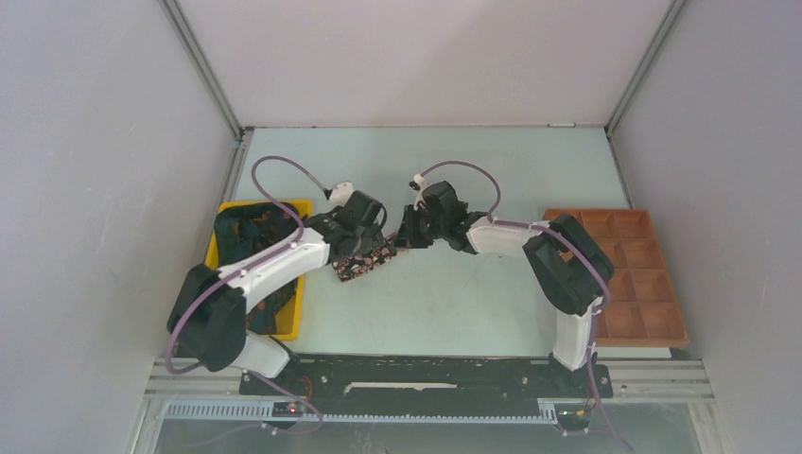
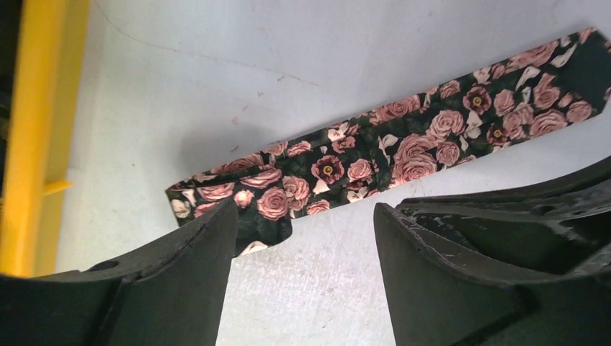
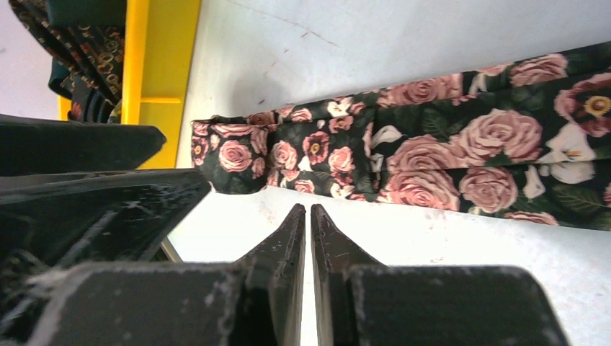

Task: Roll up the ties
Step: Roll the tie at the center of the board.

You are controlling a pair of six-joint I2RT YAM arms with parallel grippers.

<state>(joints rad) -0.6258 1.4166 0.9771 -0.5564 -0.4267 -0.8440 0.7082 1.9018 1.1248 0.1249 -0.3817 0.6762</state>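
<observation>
Tie [image 2: 403, 144] flat on table [image 2: 324, 50]: light, limp, likely slippery. Best hold: doubled end beside left jaws. Left jaws wide apart, empty; right jaws closed, empty.

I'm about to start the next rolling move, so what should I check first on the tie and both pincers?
1. Rose-print tie lies flat on the table: ok.
2. Its end by the yellow bin is folded over: ok.
3. Left pincer open at that fold: ok.
4. Right pincer gripping fabric: not ok, shut and empty.
5. Spare ties inside the bin: ok.
</observation>
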